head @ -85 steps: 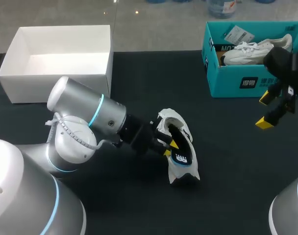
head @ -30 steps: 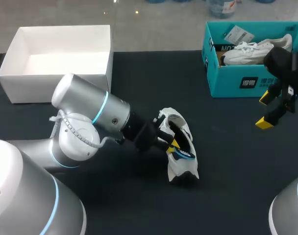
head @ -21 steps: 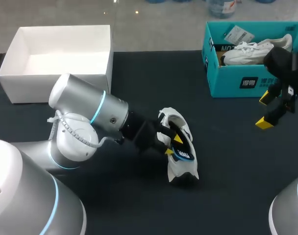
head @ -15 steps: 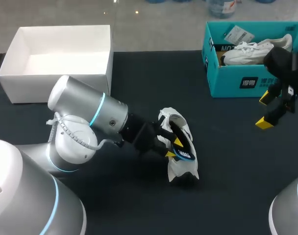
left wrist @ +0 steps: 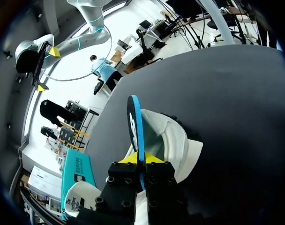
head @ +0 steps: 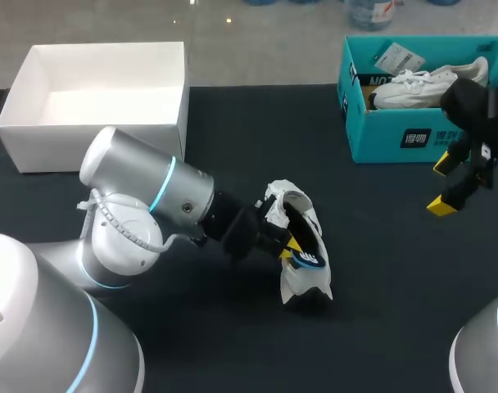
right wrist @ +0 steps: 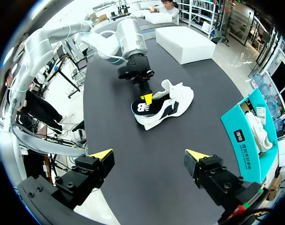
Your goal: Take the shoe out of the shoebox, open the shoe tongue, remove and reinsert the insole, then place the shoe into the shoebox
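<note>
White shoe [head: 305, 283] stands upright, blue insole [head: 309, 259] sticking partly out

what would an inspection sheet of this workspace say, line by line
surface: black table, no spills seen.
job's things: shoe standing upright mid-table; insole on edge at its opening; teal shoebox at the far right, holding a second shoe.
clutter: open white box at the far left, nothing seen inside.
grippers: left gripper shut on the insole; right gripper open, in the air in front of the teal shoebox.
cables: one pale cable along the left arm.
surroundings: people and desks.
</note>
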Robot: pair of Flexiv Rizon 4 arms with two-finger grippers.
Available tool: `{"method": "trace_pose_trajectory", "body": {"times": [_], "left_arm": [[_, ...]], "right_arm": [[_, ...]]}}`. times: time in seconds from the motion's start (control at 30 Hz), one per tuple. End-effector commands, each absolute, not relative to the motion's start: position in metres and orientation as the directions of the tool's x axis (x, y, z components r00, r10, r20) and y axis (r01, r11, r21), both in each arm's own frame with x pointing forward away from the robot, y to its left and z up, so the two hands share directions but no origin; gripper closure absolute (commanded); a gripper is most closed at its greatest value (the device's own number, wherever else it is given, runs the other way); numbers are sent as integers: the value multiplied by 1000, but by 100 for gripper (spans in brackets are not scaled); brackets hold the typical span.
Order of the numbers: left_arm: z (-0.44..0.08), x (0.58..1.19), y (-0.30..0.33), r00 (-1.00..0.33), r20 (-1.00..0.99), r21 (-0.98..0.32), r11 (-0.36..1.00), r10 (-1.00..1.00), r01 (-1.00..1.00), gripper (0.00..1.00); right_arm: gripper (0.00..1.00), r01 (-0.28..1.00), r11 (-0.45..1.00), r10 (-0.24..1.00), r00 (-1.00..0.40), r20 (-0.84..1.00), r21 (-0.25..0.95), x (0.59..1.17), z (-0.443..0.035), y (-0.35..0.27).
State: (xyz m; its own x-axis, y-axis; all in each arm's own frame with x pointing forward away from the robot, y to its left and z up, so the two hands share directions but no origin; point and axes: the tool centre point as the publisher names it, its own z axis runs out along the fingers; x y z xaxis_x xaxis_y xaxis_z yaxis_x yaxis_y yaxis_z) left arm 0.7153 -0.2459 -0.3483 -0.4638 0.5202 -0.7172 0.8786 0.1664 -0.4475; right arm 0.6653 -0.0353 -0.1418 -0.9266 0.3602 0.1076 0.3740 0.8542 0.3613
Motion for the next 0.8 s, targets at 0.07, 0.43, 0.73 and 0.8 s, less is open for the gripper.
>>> {"method": "trace_pose_trajectory", "body": {"times": [0.07,0.43,0.73,0.8], "left_arm": [[-358,721,-249,-453,-702,-430,179,549,885,100],[-375,725,-246,-473,-677,-438,207,564,875,100],[-353,722,-246,-491,-696,-462,197,525,865,58],[-347,721,-247,-480,-703,-453,189,525,871,58]], "right_arm": [[0,374,855,359,-927,110,358,667,-142,-35],[0,374,855,359,-927,110,358,667,-142,-35],[0,374,855,359,-927,110,358,667,-142,-35],[0,374,855,359,-927,110,358,667,-142,-35]]}}
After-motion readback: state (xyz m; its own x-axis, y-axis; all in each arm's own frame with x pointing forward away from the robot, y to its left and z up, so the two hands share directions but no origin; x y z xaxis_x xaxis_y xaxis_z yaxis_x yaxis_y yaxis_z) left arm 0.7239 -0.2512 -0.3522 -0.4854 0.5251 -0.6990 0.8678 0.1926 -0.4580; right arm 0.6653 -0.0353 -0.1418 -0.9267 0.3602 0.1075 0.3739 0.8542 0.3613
